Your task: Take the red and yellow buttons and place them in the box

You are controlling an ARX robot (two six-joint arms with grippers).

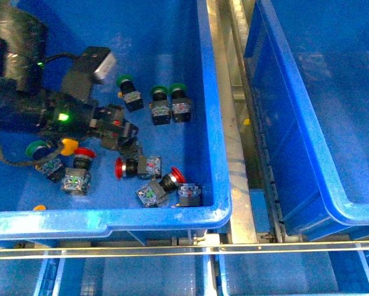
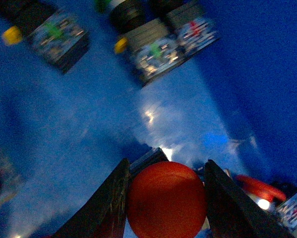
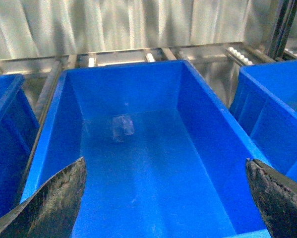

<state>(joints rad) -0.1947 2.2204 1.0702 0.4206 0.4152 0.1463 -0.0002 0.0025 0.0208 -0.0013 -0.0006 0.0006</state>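
Pinching the red button (image 2: 167,198) by its domed cap, low in the left tote (image 1: 215,123), the jaws of the left gripper (image 2: 167,162) need firm pressure and a straight lift clear of neighbouring buttons (image 2: 153,49), before crossing right to the box (image 1: 307,123), over which the right gripper (image 3: 165,166) hangs, jaws spread wide.

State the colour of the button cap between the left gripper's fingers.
Red; the button cap shows best in left wrist view.
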